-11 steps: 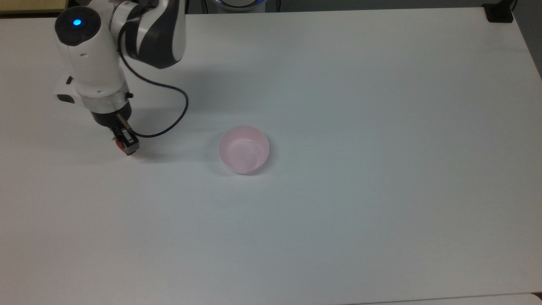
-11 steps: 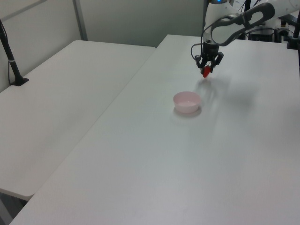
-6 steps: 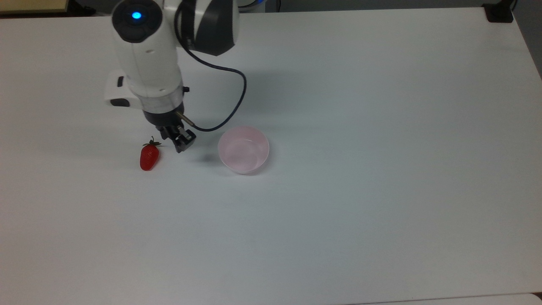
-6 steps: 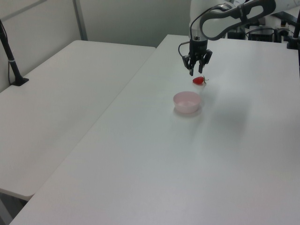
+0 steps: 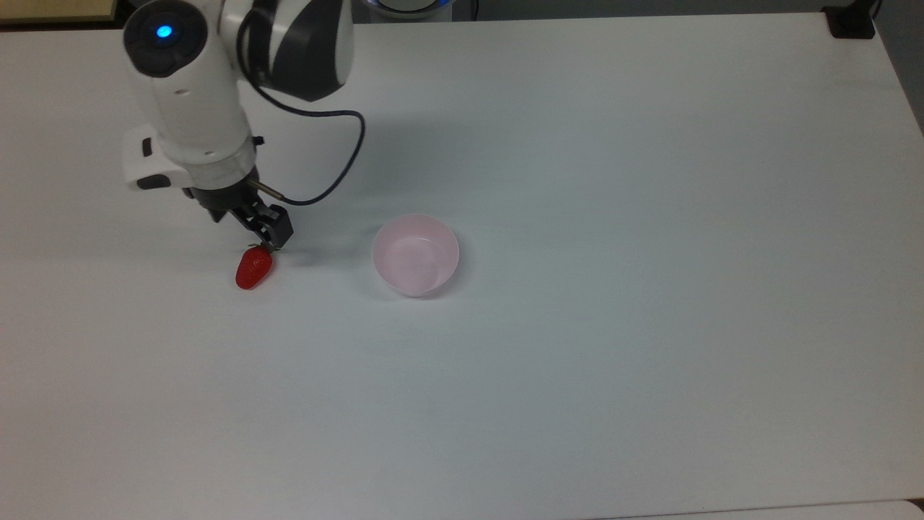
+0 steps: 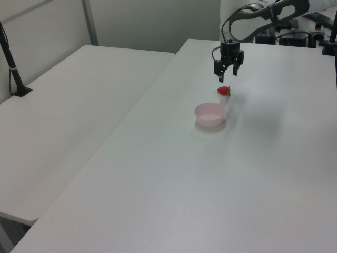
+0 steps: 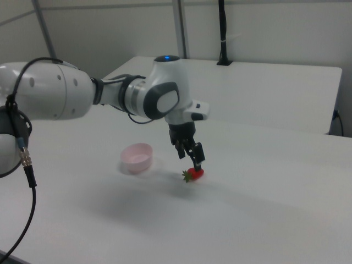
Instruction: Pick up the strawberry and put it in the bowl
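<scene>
Since the strawberry lies loose on the white tabletop and the bowl holds nothing, the step in hand is the pick, not the carry.

Going left to right in the top view: the white arm comes in from the upper left, with a dark cable looping off its wrist. Below it the hand hangs tilted over the stem end of the fruit. In the left view the hand sits clearly above the strawberry, apart from it, with its two fingers parted by a modest gap and nothing between them. In the right view the hand appears to have its lower tip just at the strawberry, though whether it touches I cannot tell.

Next in line, well apart from the fruit, stands the pale pink bowl, upright and empty; its inside shows only its own bottom. Beyond it, the tabletop is bare.

As a judgement, the next move calls for centring the fingers across the red body, coming straight down, and closing gently. The glossy, tapered shape could slip or roll out sideways if caught near the stem or off-centre.
</scene>
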### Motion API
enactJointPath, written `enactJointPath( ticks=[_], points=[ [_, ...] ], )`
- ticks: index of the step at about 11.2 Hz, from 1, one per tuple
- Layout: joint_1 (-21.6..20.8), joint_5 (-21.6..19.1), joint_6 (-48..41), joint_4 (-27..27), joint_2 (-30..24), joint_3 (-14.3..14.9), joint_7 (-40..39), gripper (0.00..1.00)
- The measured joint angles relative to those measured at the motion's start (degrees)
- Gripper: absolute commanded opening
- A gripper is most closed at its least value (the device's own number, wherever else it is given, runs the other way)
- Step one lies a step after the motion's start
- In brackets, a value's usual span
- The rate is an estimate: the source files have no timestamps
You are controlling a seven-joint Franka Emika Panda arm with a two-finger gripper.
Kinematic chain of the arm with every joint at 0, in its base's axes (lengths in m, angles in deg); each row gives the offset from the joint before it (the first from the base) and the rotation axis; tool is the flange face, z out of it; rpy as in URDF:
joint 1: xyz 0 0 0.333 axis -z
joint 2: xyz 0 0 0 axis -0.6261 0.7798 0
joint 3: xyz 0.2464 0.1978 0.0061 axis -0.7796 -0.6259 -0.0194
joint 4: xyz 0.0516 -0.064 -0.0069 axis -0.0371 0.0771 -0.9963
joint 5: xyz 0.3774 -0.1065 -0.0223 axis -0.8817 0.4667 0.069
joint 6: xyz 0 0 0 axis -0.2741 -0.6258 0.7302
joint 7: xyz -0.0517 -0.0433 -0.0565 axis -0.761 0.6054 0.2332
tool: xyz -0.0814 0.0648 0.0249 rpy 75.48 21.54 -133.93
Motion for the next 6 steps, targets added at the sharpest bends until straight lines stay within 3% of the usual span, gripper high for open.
enactJointPath(
  ticks=[2,6],
  points=[
    [1.77,0.00,0.95,0.04,2.21,0.03,-4.35,1.00],
    [1.81,-1.24,4.04,0.02,4.67,-0.12,-4.33,1.00]
  ],
)
